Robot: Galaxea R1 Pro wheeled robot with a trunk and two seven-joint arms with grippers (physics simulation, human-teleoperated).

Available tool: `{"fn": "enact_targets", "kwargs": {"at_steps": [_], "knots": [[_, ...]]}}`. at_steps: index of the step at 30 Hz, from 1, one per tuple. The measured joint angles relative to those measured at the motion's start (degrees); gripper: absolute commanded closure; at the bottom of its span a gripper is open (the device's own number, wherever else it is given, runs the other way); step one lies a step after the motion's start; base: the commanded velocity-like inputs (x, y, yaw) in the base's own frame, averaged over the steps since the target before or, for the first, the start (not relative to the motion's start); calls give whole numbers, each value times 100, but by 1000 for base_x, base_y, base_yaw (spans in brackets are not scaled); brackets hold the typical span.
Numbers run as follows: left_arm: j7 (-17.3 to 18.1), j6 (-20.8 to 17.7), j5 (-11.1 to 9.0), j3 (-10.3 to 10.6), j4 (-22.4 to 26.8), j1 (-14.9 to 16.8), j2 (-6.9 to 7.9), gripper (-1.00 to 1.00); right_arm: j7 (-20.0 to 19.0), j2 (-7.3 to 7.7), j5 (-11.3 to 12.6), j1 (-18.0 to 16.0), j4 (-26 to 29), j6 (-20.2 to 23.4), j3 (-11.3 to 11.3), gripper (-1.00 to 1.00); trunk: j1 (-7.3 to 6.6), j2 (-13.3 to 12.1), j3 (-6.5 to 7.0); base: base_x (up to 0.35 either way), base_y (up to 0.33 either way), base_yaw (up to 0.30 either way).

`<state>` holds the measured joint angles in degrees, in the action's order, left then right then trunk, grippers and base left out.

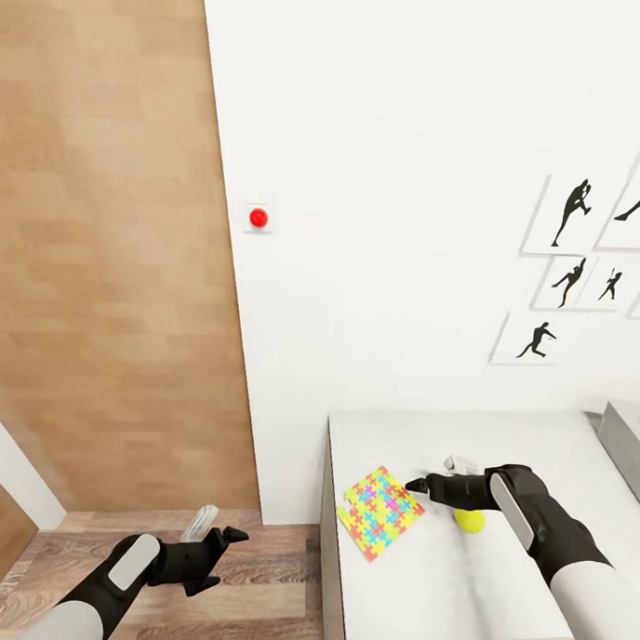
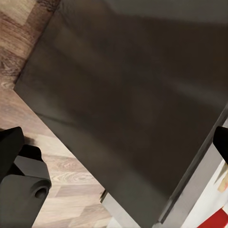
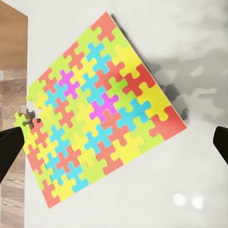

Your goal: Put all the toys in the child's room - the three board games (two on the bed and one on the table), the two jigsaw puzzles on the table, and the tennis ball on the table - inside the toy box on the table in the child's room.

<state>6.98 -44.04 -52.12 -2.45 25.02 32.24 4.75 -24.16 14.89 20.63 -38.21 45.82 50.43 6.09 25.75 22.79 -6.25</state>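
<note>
Right pincer (image 1: 423,485): open, poised over jigsaw puzzle (image 1: 380,512), likely preparing a grasp.
Left pincer (image 1: 219,539): open, idle above floor.
Tennis ball (image 1: 469,520): on surface (image 1: 538,441), beneath right arm.

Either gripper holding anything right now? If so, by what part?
Nothing held. Right gripper is open above the jigsaw puzzle, fingers clear of it. Left gripper is open over the floor, beside the table.
</note>
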Motion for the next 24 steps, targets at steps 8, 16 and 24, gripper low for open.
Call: {"fn": "enact_targets", "kwargs": {"at_steps": [8,16,24], "knots": [[0,0,0,3,1,1,-1,-100,10,0,-3,-2,1,-1,7,-100,0,0,0,0,0,0],[0,0,0,5,2,3,1,-100,72,-12,-4,-5,2,-1,11,-100,0,0,0,0,0,0],[0,-2,0,6,2,1,1,-100,537,-122,6,-25,2,-2,13,-100,0,0,0,0,0,0]]}}
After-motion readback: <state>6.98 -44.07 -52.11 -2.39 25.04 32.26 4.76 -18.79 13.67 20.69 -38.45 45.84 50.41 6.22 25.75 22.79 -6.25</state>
